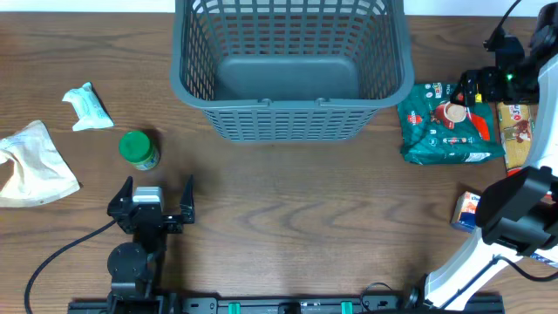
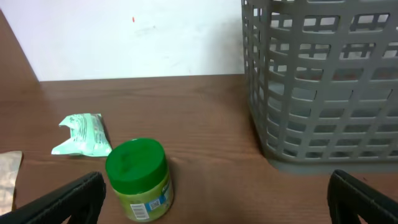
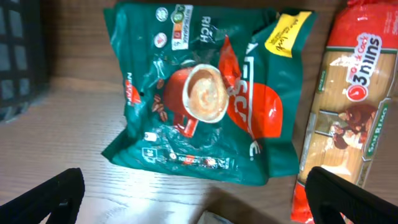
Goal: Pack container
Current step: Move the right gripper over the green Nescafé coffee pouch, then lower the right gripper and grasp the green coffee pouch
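The grey container [image 1: 292, 109] is sitting at the worktop's [image 1: 305, 218] 12 o'clock edge. The left hand [image 1: 159, 185] is hovering at 7 o'clock, spread wide and gripping nothing, with a green-lidded jar [image 1: 139, 148] just beyond it. The right hand [image 3: 199, 199] is hanging at 2 o'clock over a green coffee bag [image 3: 199, 93], fingers wide apart and holding nothing.
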`<act>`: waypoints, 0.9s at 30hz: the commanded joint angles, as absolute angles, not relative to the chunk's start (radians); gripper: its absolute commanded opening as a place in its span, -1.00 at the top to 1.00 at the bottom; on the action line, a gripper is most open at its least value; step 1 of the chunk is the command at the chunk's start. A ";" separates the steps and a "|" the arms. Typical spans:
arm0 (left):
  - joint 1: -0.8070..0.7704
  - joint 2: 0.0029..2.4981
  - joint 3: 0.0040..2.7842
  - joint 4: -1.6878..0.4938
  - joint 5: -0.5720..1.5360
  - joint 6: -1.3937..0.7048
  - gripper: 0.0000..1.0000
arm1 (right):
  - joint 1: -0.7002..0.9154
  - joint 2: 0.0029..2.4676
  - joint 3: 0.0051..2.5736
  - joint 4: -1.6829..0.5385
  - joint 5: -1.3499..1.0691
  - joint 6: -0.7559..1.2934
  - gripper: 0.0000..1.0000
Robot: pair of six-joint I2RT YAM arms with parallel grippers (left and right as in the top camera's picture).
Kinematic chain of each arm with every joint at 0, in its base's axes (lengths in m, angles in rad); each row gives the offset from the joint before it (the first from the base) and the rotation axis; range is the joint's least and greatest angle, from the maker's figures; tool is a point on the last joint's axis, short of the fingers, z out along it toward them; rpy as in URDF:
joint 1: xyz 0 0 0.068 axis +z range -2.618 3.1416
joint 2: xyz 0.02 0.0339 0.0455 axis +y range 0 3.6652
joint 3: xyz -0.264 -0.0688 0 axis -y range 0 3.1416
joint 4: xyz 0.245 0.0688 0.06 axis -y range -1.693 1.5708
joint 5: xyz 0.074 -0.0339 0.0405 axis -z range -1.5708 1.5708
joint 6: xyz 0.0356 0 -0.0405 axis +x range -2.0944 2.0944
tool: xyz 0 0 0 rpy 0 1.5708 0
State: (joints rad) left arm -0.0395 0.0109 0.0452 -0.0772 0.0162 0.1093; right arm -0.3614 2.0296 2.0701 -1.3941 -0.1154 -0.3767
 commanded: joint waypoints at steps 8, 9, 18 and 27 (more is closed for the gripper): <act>-0.037 0.004 0.015 -0.092 0.008 0.120 -0.97 | -0.303 2.048 2.032 -1.359 -0.070 -0.382 -0.99; -0.037 0.004 0.015 -0.092 0.008 0.120 -0.97 | -0.293 2.048 2.017 -1.349 -0.064 -0.382 -0.99; -0.037 0.004 0.015 -0.092 0.008 0.120 -0.97 | -0.243 2.048 1.855 -1.225 -0.003 -0.359 -0.99; -0.037 0.004 0.015 -0.092 0.008 0.120 -0.97 | -0.270 2.048 1.800 -1.188 0.022 -0.329 -0.98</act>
State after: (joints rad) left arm -0.0391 0.0109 0.0452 -0.0772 0.0162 0.1093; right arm -0.2554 2.0388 1.7985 -1.1931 0.0013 -0.3607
